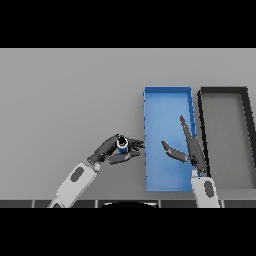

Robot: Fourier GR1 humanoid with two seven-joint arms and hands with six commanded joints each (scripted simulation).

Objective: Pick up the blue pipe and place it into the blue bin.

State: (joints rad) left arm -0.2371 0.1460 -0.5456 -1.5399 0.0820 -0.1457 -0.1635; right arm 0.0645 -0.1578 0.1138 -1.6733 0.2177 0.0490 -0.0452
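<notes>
Head view: left hand (107,149) curled around short blue pipe (122,145); right hand (192,150) open.

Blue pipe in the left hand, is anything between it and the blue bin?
Nothing visible on the table blocks it. The left hand holds the blue pipe right beside the blue bin's left wall. The open right hand hovers over the bin's right side, leaving its left part free.

Left hand (111,149) curled, gripping; right hand (192,150) splayed.
</notes>
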